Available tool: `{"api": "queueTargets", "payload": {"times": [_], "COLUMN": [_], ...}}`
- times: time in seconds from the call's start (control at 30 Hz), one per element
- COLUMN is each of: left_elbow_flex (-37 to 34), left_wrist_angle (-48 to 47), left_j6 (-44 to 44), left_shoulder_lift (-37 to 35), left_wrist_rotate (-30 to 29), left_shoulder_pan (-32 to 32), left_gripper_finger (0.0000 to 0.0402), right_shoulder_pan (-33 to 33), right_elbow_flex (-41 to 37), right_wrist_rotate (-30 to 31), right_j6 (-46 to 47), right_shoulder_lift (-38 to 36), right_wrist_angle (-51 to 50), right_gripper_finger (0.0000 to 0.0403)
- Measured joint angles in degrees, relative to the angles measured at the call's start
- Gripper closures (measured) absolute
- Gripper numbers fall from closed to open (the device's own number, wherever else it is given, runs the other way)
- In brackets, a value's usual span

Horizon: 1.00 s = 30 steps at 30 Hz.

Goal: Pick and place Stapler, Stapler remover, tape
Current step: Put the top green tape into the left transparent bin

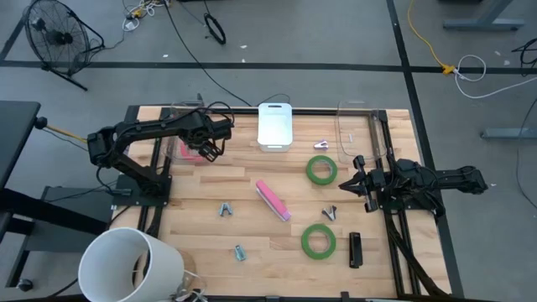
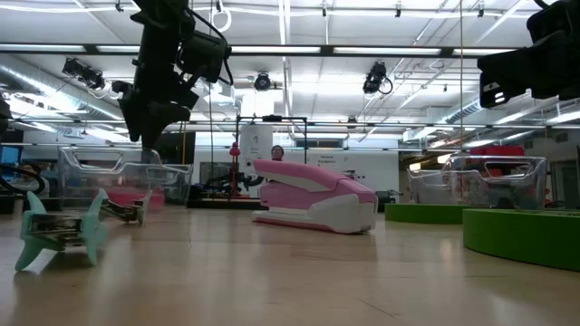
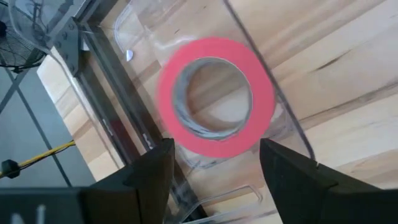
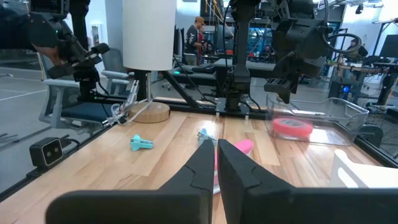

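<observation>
A red-pink tape ring lies flat on the floor of a clear bin at the table's far left. My left gripper hovers above it, pointing steeply down. It is open, with a finger on either side of the ring and clear of it. A pink stapler rests on its base mid-table. Two green tape rings lie flat on the right half. Teal staple removers lie at the near left. My right gripper waits shut at the right edge, pointing level.
A white box and a second clear bin stand at the far edge. Grey staple removers and a black stapler lie on the right half. A white cylinder stands at the near left corner.
</observation>
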Motion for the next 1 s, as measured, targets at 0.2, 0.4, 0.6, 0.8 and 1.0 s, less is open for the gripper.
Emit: {"api": "queueTargets", "payload": {"times": [0.2,0.4,0.6,0.8,1.0], "left_elbow_flex": [0.98,7.21,11.15,11.17,11.17], "left_wrist_angle": [-0.38,1.40,16.06,32.63,37.21], "left_j6": [0.02,0.83,9.24,9.64,9.17], "left_shoulder_lift": [0.03,0.00,-0.02,0.02,0.02], "left_wrist_rotate": [2.46,2.53,9.12,13.52,13.74], "left_shoulder_pan": [-1.70,-5.21,-9.02,-12.54,-14.62], "left_gripper_finger": [0.0169,0.0180,0.0186,0.0186,0.0180], "right_shoulder_pan": [0.00,0.01,0.00,0.01,0.02], "right_elbow_flex": [0.00,-0.01,-0.02,-0.02,-0.02], "right_wrist_rotate": [0.00,0.00,-0.01,0.00,0.00], "right_j6": [0.00,-0.01,0.00,-0.02,-0.02], "right_shoulder_lift": [0.02,0.01,0.01,0.00,0.00], "right_wrist_angle": [0.00,0.01,0.01,0.00,0.00], "right_gripper_finger": [0.0381,0.0381,0.0381,0.0381,0.0381]}}
